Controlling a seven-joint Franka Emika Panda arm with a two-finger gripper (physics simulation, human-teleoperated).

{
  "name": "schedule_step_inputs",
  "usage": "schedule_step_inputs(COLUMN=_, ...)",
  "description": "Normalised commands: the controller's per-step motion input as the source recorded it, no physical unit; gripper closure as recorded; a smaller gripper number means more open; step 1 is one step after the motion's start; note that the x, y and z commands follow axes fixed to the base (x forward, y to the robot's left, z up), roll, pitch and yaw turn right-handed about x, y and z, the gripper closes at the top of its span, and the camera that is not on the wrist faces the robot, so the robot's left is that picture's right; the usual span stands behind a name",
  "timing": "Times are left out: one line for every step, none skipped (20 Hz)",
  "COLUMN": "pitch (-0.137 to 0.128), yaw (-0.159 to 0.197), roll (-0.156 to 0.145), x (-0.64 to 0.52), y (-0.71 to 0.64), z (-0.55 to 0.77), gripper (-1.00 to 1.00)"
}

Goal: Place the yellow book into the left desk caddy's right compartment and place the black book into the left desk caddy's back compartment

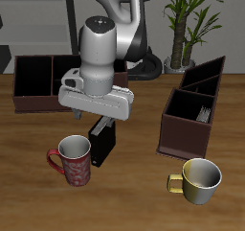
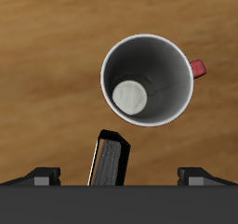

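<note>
Claw (image 2: 115, 177) hangs spread above the black book (image 1: 100, 144), fingers clear of it. Book stands on the bench (image 1: 134, 196) beside a red mug (image 1: 75, 160). Left desk caddy (image 1: 191, 115) sits well apart, no book visible inside.

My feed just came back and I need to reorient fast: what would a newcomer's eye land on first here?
The white arm, mid-table, hangs its tool right over the black book, which stands on the wood. Just beside it, nearer the front edge, is a red patterned mug, and the wrist view looks straight down into its pale inside. The left desk caddy stands apart.
</note>
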Motion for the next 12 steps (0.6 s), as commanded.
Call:
schedule_step_inputs(pitch=0.014, yaw=0.03, roll=-0.051, x=0.0, y=0.08, z=-0.21, gripper=-1.0)
schedule_step_inputs(pitch=0.016, yaw=-0.029, roll=0.012, x=-0.01, y=0.0, z=-0.26, gripper=-1.0)
schedule_step_inputs(pitch=-0.006, yaw=-0.017, roll=0.04, x=-0.12, y=0.12, z=-0.23, gripper=-1.0)
schedule_step_inputs(pitch=0.012, yaw=-0.001, roll=0.03, x=-0.1, y=0.12, z=-0.22, gripper=-1.0)
schedule_step_inputs(pitch=0.011, yaw=-0.012, roll=0.041, x=-0.12, y=0.22, z=-0.22, gripper=-1.0)
schedule_step_inputs(pitch=-0.003, yaw=0.011, roll=0.0, x=-0.04, y=0.08, z=-0.19, gripper=-1.0)
schedule_step_inputs(pitch=0.004, yaw=-0.006, roll=0.052, x=-0.1, y=0.16, z=-0.14, gripper=-1.0)
schedule_step_inputs(pitch=-0.009, yaw=0.01, roll=0.038, x=-0.05, y=0.08, z=-0.09, gripper=-1.0)
schedule_step_inputs(pitch=0.013, yaw=-0.048, roll=-0.018, x=-0.04, y=0.04, z=-0.18, gripper=-1.0)
schedule_step_inputs(pitch=-0.007, yaw=0.01, roll=0.013, x=-0.1, y=0.11, z=-0.1, gripper=-1.0)
schedule_step_inputs(pitch=0.013, yaw=-0.027, roll=0.016, x=-0.04, y=0.02, z=-0.22, gripper=-1.0)
schedule_step_inputs(pitch=-0.008, yaw=0.007, roll=-0.002, x=-0.09, y=0.04, z=-0.11, gripper=-1.0)
